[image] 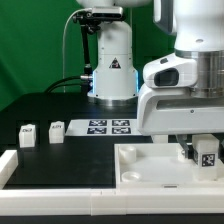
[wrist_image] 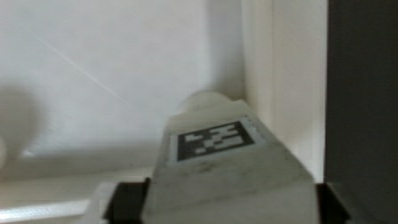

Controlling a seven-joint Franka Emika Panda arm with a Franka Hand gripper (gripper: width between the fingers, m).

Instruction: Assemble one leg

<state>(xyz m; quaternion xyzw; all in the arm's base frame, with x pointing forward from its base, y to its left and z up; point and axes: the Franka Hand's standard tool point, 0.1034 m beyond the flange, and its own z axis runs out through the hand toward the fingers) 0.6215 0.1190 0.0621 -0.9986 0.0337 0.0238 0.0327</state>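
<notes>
The claw (image: 203, 152) grips 1 leg (wrist_image: 224, 150) over the white tray (image: 140, 165), with 2 spare legs (image: 42, 133) lying well apart beside the marker board (image: 108, 126).

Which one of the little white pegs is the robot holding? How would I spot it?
Find the big white tray at the front of the table, then follow the robot's gripper down to the tray's corner at the exterior view's right. The leg sits between the fingers, its checkered tag showing. Two other pegs lie loose on the black table at the exterior view's left, untouched.
</notes>
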